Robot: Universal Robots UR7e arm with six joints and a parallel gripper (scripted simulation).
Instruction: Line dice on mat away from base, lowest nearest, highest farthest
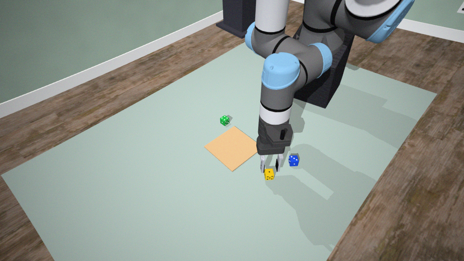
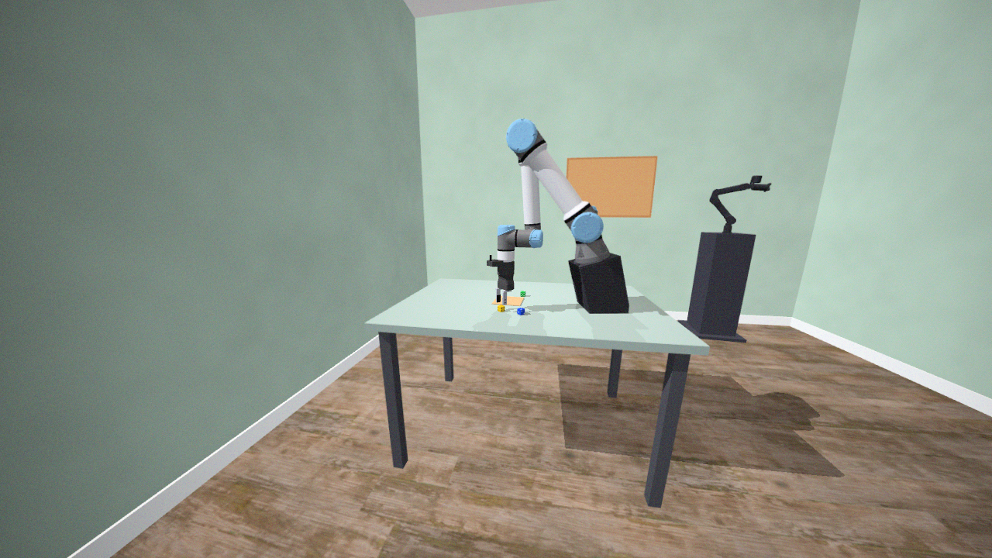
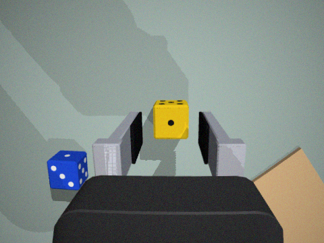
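Pale green tabletop point(image 1: 129, 201) point(image 2: 423, 322) point(image 3: 256, 50) carries the orange mat point(image 1: 232, 149) point(image 2: 515, 301) point(image 3: 297, 196), with all three dice outside it. We see the yellow die point(image 1: 269, 174) point(image 2: 501, 308) point(image 3: 171, 122) and the blue die point(image 1: 293, 161) point(image 2: 521, 311) point(image 3: 64, 172) on one side, the green die point(image 1: 224, 120) point(image 2: 522, 293) beyond another edge. Our gripper point(image 1: 270, 171) point(image 2: 501, 301) point(image 3: 170, 127) is released, holding nothing, its fingers above the table near the yellow die. We judge this as the approach for the first pick. Next, we should centre over this die, lower, close gently and lift it level, so its one-pip top remains upward.
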